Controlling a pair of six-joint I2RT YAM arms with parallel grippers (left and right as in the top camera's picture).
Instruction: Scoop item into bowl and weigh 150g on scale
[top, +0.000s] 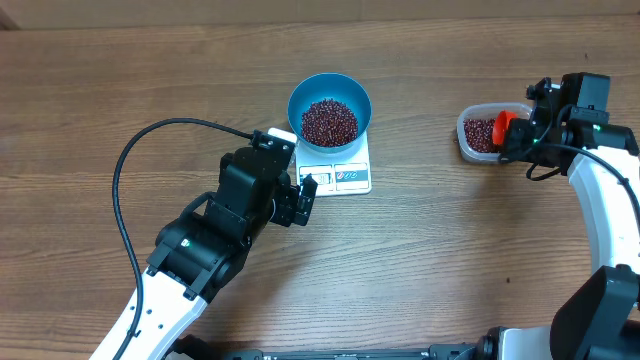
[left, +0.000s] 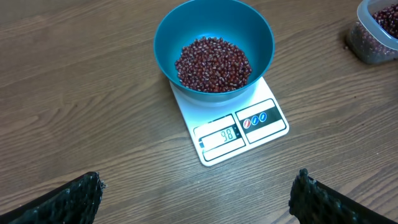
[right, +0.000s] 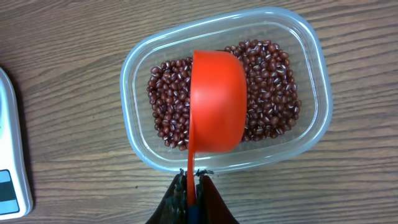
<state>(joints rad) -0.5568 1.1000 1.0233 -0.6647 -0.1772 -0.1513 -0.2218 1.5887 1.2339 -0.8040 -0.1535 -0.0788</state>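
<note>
The right hand (right: 191, 190) is clenched on the thin handle of an orange scoop (right: 217, 102), its dark fingers (right: 176, 200) pinching the handle from both sides at the lower edge of the wrist view. The scoop's cup sits over the middle of a clear plastic container (right: 132, 68), with its rounded back toward the camera, so what it carries cannot be told. Red beans (right: 273, 93) cover the container's floor on either side of the cup. In the overhead view this container (top: 467, 137) stands on the wooden counter (top: 450, 250), well to the right of the scale.

The left hand (left: 199, 180) is released, its two padded fingertips (left: 81, 196) spread wide with only bare counter between them. It hovers near the front edge of a white digital kitchen scale (left: 273, 127), whose display (left: 221, 135) reads 98. A blue bowl (left: 166, 37) rests on the scale's platform behind the display and holds a mound of the same red beans (left: 213, 64). Seen from above, the left hand (top: 305, 197) is just beside the scale's lower left corner, apart from the bowl (top: 293, 108)
</note>
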